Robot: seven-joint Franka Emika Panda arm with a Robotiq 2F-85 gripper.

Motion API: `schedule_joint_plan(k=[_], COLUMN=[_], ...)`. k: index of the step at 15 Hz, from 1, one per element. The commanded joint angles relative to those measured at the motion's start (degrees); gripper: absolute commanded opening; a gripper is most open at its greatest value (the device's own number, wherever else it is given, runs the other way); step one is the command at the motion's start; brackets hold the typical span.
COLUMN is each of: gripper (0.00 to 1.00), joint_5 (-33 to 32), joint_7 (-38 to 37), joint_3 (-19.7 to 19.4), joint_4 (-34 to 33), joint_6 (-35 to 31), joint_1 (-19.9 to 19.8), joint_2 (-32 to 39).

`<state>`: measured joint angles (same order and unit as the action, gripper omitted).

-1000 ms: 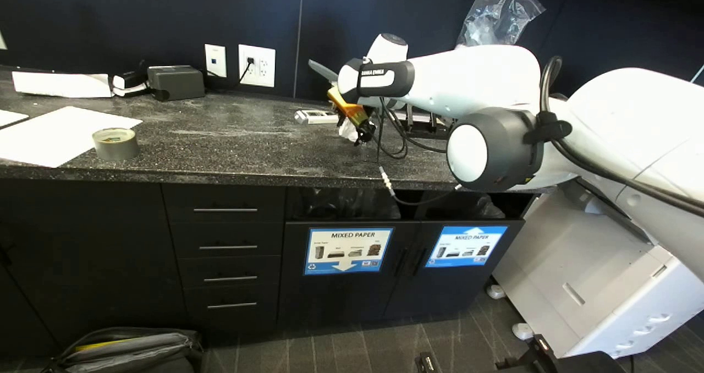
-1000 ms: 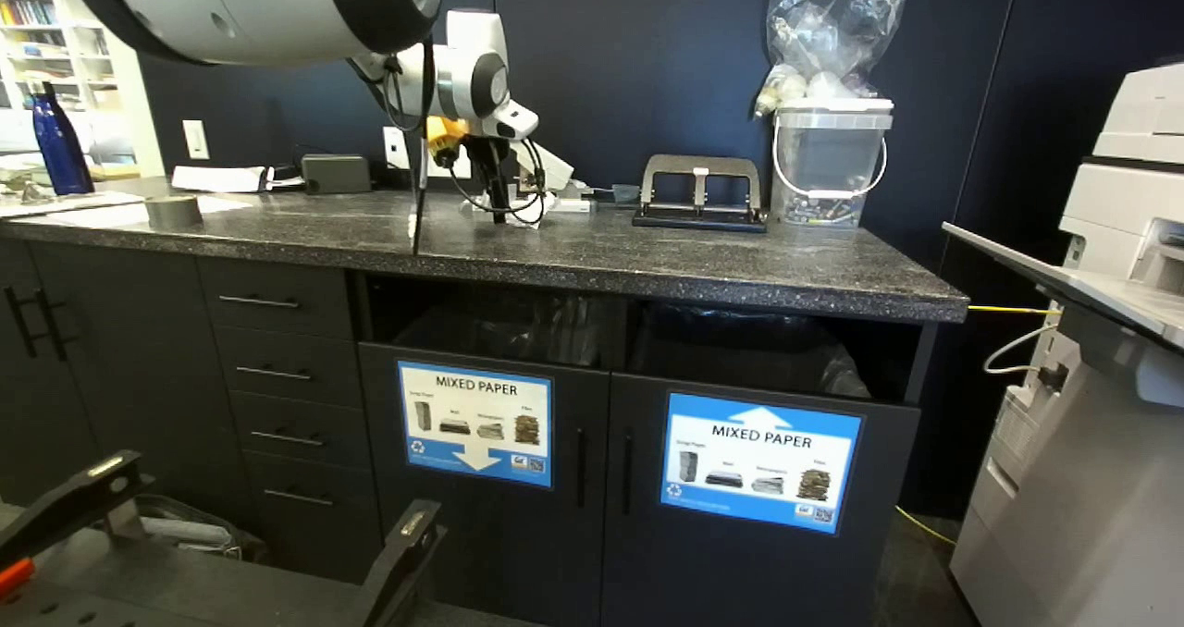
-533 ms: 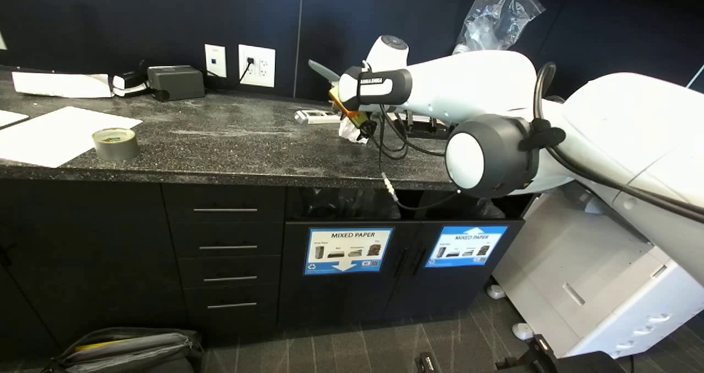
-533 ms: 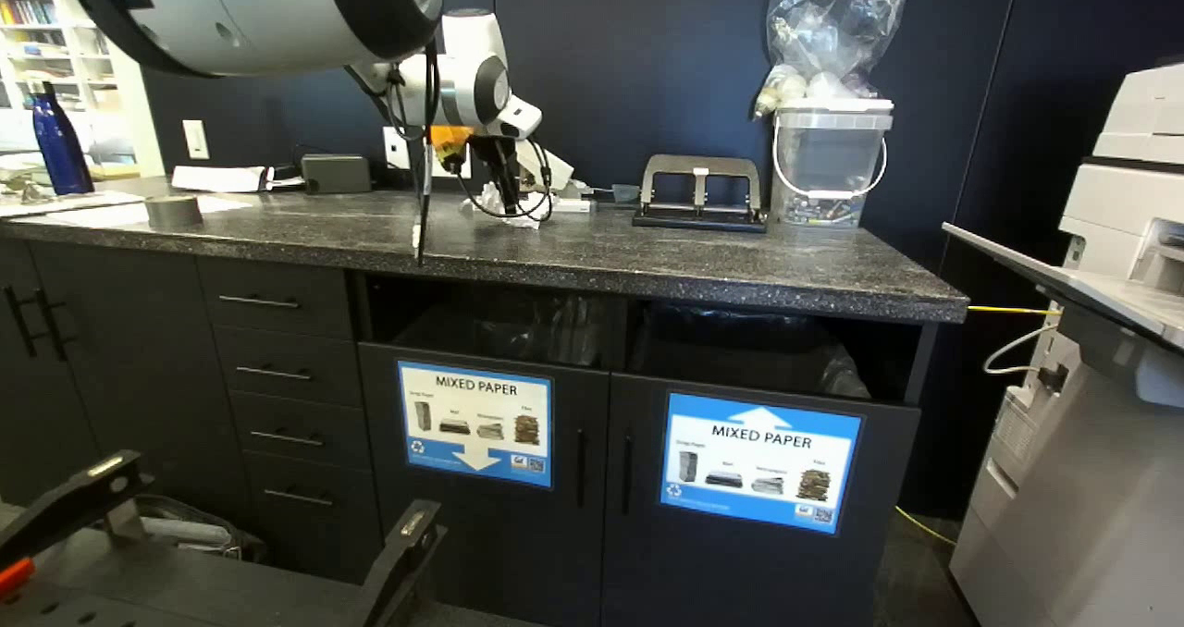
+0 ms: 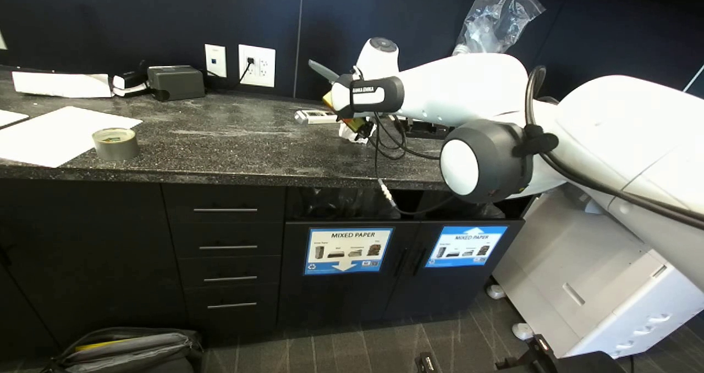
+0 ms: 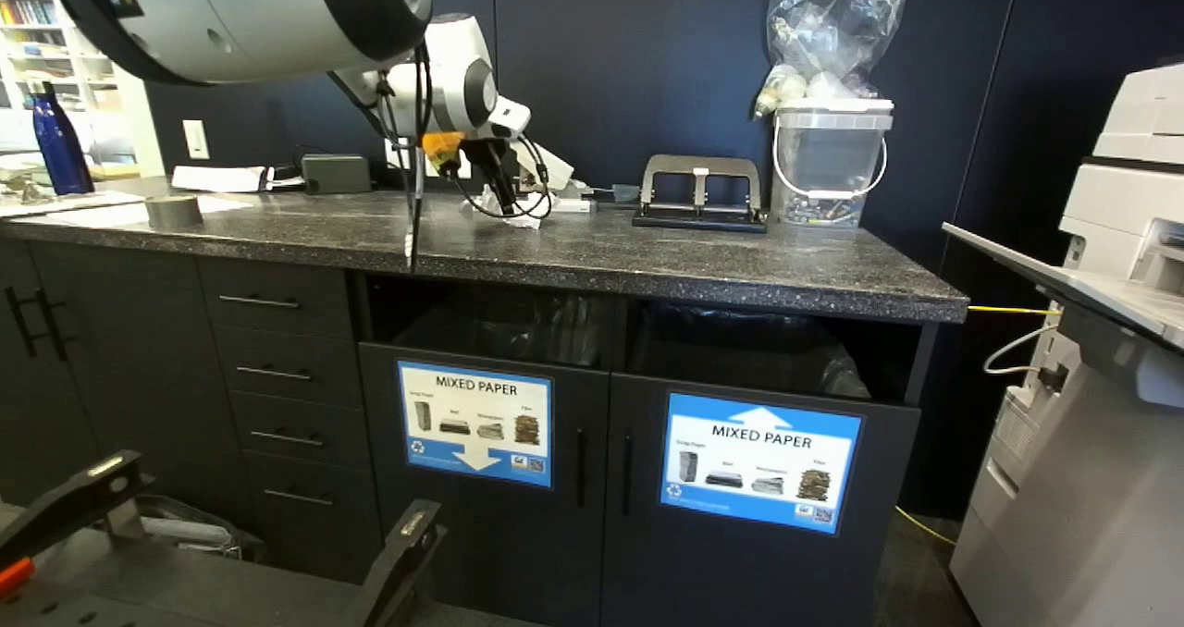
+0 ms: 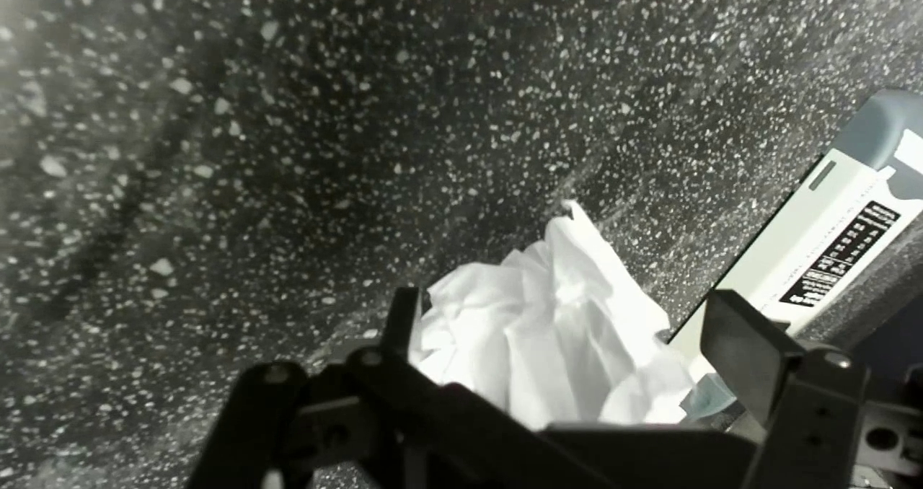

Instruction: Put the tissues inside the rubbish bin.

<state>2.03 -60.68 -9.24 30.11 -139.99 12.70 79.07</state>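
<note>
Gripper (image 7: 566,316) unclenched, jaws spread to either side of crumpled white tissue (image 7: 533,330); contact unclear. In an exterior view, tissue lies on counter (image 6: 592,240) left of hole punch (image 6: 700,192); clear bucket (image 6: 828,153) stands right of punch.

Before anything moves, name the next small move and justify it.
Probably close the jaws gently on the crumpled white tissue: in the wrist view it shows between them, they stand open, and it lies on the speckled dark countertop. Their exact height is hard to judge.

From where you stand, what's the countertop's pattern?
Pale speckles on near-black; the countertop shows best in the wrist view.
</note>
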Motion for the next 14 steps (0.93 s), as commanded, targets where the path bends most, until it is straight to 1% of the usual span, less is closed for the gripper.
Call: schedule_joint_plan(k=[1,6,8,10,11,13,14], gripper=[1.0,1.0,0.75,0.58,0.49,0.35,0.27], joint_5=[-0.49,-0.59,-1.06,-1.53,-1.68,-2.0,-2.2], joint_7=[1.88,2.66,3.01,3.46,3.65,4.18,4.66], joint_3=[0.04,-0.29,-0.72,-0.76,-0.72,-0.8,-0.78], joint_4=[-3.17,-3.26,-3.41,-3.4,-3.39,-3.38,-3.34], joint_6=[0.1,-0.1,-0.72,-0.75,-0.72,-0.76,-0.65], joint_1=[0.0,0.11,0.19,0.23,0.22,0.24,0.22], joint_2=[1.96,2.27,2.48,2.53,2.53,2.62,2.64])
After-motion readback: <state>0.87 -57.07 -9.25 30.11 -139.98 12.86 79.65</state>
